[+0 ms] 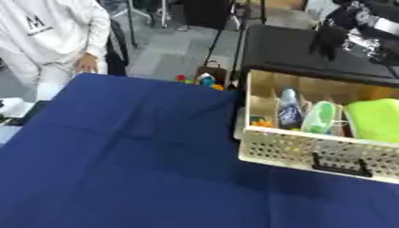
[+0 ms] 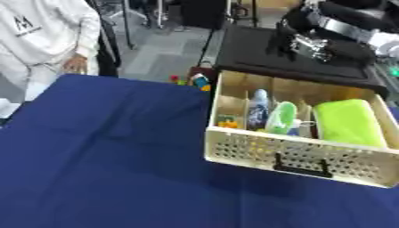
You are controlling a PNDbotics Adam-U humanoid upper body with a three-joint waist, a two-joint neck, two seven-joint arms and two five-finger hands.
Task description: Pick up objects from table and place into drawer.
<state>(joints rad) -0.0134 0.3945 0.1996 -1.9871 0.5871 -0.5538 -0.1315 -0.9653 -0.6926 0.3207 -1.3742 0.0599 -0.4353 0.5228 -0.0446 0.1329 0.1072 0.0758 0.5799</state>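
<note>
Cream perforated plastic drawer [image 2: 257,153] stands open at about three o'clock on the dark blue cloth-covered table [image 1: 117,156], already holding a bright green folded cloth [image 2: 347,122], a grey-blue bottle [image 2: 259,109] and a pale green pouch [image 2: 282,118]. Only the black right hand [image 2: 282,42] shows, hanging at one o'clock above the black cabinet top [image 2: 257,49], fingers pointing sideways and seemingly relaxed, holding nothing that I can make out. With the compartments this full, I judge that another object lowered in could catch on the dividers or land on the cloth and roll out.

Open drawer [image 2: 257,153] on a blue tablecloth [image 2: 101,156]

The right hand [image 2: 284,42] hangs with fingers pointing sideways over a black cabinet top [image 2: 257,53]; below the fingertips, the drawer holds a bottle [image 2: 259,109], a pale green object [image 2: 282,118] and a lime-green cloth [image 2: 347,122].
</note>
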